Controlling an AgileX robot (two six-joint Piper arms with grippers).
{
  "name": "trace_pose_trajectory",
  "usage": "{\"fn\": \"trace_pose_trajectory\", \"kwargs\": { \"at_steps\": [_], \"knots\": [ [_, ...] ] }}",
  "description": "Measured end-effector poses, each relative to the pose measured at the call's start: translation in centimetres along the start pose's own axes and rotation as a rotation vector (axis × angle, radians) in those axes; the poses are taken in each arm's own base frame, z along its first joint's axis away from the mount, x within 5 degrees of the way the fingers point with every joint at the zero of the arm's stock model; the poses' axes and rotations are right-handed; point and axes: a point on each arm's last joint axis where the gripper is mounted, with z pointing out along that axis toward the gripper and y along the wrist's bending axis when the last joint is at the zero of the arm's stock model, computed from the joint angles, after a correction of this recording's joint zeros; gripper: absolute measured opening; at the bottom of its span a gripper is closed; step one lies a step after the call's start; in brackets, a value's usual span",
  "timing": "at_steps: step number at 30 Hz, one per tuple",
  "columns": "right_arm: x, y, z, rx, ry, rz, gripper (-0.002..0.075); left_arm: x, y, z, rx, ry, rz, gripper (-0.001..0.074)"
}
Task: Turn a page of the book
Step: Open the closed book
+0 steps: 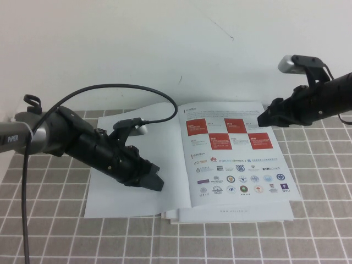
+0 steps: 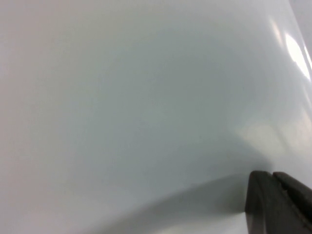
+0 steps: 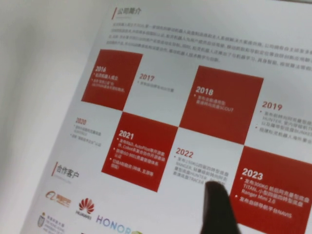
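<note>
Nearest us, the grey tiled table (image 1: 49, 231) stretches across the foreground. On it lies the open book (image 1: 236, 165), resting on a stack of loose white sheets (image 1: 220, 219). Its left page is plain white; its right page shows red squares and rows of logos. Our left gripper (image 1: 148, 179) sits low over the blank left page, its fingers (image 2: 278, 204) pressed together with nothing between them. Farther back, our right gripper (image 1: 265, 118) hovers above the far right corner of the printed page; we cannot tell whether it is open. Behind everything stands a white wall (image 1: 137, 44).
</note>
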Motion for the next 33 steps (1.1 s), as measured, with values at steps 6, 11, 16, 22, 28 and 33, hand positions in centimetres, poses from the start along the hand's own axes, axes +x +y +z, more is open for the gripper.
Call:
{"fn": "trace_pose_trajectory", "kwargs": {
  "at_steps": [6, 11, 16, 22, 28, 33],
  "knots": [
    [1.2, -1.3, 1.8, 0.028, 0.059, -0.017, 0.0409, 0.0, 0.0, 0.0, -0.001, 0.001, 0.005, -0.0004],
    [1.4, -1.9, 2.5, 0.059, 0.062, -0.033, 0.041, 0.0, 0.0, 0.0, -0.002, 0.002, 0.006, -0.0004],
    [1.8, -2.3, 3.1, 0.063, 0.073, -0.025, 0.041, 0.0, 0.0, 0.0, -0.002, 0.002, 0.006, -0.0004],
    [2.3, -2.7, 3.9, 0.062, 0.09, -0.012, 0.0409, 0.0, 0.0, 0.0, -0.002, 0.002, 0.006, -0.0004],
    [2.2, -2.7, 3.9, 0.064, 0.087, -0.011, 0.0409, 0.0, 0.0, 0.0, -0.002, 0.002, 0.006, -0.0004],
    [2.2, -2.6, 3.9, 0.059, 0.081, -0.001, 0.0409, 0.0, 0.0, 0.0, -0.002, 0.002, 0.006, -0.0004]
  ]
}}
